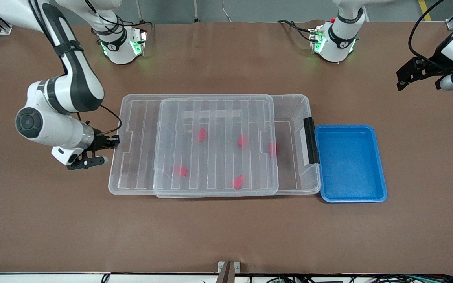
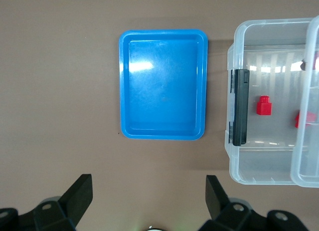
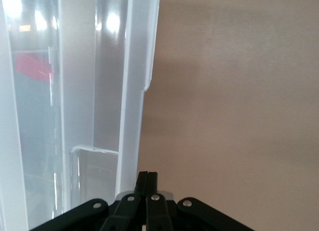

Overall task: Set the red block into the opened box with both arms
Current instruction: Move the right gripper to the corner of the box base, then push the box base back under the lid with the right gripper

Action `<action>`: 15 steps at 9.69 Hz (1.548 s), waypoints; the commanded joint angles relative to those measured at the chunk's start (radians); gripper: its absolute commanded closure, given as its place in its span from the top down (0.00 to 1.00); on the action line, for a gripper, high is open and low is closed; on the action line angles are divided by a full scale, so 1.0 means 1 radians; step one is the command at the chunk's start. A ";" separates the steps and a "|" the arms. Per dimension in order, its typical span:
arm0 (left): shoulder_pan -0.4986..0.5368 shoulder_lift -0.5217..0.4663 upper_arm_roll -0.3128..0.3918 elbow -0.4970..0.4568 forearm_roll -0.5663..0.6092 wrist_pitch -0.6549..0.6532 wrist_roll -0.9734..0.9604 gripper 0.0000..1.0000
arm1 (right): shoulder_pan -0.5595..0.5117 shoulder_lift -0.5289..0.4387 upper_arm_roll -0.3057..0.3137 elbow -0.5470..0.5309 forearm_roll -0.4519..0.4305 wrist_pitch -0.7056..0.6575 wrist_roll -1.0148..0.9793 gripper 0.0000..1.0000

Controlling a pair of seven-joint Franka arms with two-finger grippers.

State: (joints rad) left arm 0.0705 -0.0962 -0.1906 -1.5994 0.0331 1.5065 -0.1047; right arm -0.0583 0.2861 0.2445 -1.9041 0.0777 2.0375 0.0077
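Note:
The clear box [image 1: 294,114] lies mid-table, and its ribbed lid [image 1: 214,118] lies across its middle, so both ends, including the one with the black clip [image 1: 310,140], are uncovered. Several red blocks lie inside. One red block [image 1: 273,147] sits at the lid's edge and shows bare in the left wrist view [image 2: 263,105]; the others are under the lid. My right gripper [image 1: 115,142] is shut on the rim of the box's end away from the clip. My left gripper [image 1: 402,80] hangs open and empty [image 2: 149,191] over the table at the left arm's end.
An empty blue tray [image 1: 380,165] lies flat against the box's clip end, toward the left arm's end of the table; the left wrist view looks down on that tray [image 2: 162,86]. Bare brown table surrounds the box and tray.

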 commanded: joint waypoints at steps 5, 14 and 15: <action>0.002 0.009 0.000 -0.030 -0.010 -0.006 -0.004 1.00 | -0.005 0.036 0.111 0.020 0.024 0.032 0.155 0.00; 0.003 0.009 -0.006 -0.028 -0.018 -0.005 -0.003 1.00 | 0.006 0.070 0.145 0.034 0.022 0.072 0.225 0.00; 0.003 0.009 -0.006 -0.028 -0.018 -0.005 -0.003 1.00 | 0.000 0.070 0.145 0.034 0.022 0.066 0.224 0.00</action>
State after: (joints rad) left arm 0.0726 -0.0932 -0.1943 -1.6002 0.0330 1.5059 -0.1048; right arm -0.0565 0.3276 0.3759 -1.8829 0.0789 2.0884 0.2113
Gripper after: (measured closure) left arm 0.000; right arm 0.991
